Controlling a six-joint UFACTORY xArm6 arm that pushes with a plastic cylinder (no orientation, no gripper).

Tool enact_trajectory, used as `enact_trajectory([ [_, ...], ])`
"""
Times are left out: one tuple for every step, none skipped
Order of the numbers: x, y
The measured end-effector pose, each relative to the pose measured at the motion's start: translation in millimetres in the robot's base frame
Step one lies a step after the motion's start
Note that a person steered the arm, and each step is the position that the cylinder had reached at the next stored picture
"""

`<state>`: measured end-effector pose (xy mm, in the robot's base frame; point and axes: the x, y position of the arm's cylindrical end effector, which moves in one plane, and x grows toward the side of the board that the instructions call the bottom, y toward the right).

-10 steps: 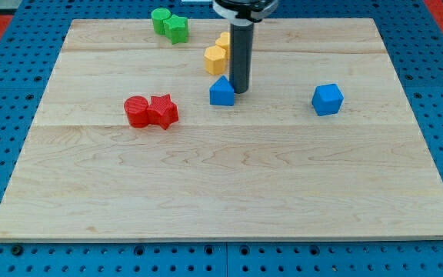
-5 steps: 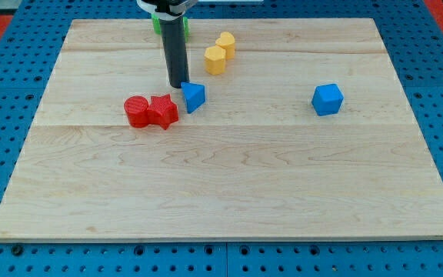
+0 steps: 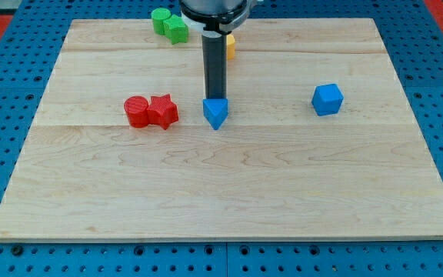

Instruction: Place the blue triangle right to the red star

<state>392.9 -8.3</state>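
Touching the blue triangle (image 3: 215,112), my tip (image 3: 214,98); red star (image 3: 163,111) left.

One raised, oblique view down onto the whole wooden board (image 3: 221,185), moderately near

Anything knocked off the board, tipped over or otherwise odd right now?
Nothing stands out. All blocks sit on the board. My tip touches the blue triangle from the view's top; it lies right of the red star, with a gap.
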Motion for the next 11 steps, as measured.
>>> enact_trajectory([
  [10.5,12.1],
  [18.1,32.6],
  [32.5,48.4],
  [48.1,50.5],
  [48.3,35.2],
  [50.0,24.9],
  [50.2,13.4],
  [50.2,-3.1],
  [50.2,-13.4],
  [58.3,0.8],
  [59.3,63.4],
])
